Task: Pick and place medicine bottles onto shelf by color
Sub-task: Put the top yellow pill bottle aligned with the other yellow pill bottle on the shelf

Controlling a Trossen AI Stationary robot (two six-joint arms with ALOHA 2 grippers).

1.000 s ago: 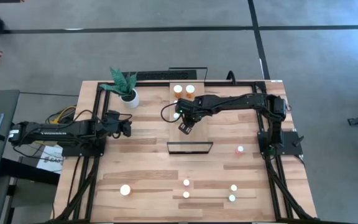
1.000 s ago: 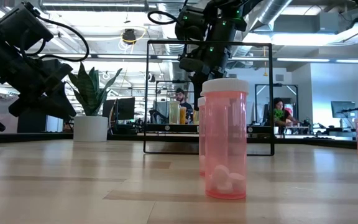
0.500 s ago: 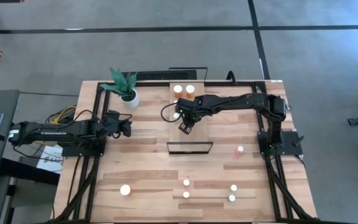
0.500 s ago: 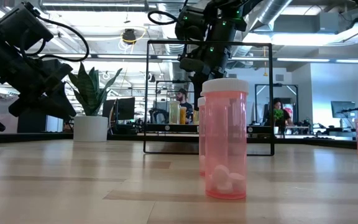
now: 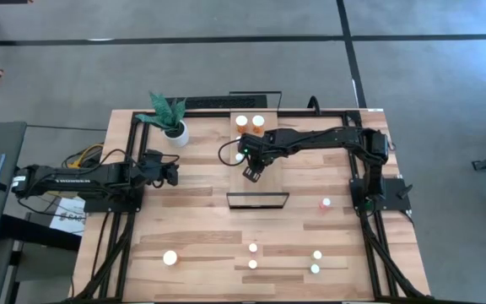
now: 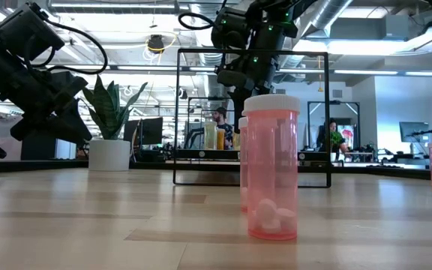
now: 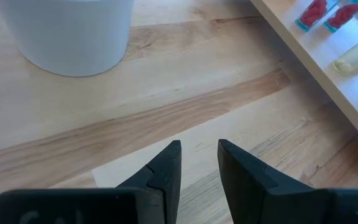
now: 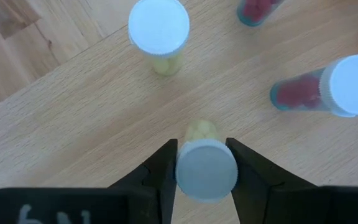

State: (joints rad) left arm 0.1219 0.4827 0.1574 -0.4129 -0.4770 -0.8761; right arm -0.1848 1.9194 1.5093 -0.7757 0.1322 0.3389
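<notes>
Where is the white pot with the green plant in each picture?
High view: the round white pot with the spiky green plant stands near the table's upper left corner, left of the long light-wood shelf.
Low view: the pot stands at the back, left of the shelf's black frame.
Left wrist view: only its white wall shows, ahead of the fingers.
Right wrist view: not in it.
Shared landmark: the shelf.
</notes>
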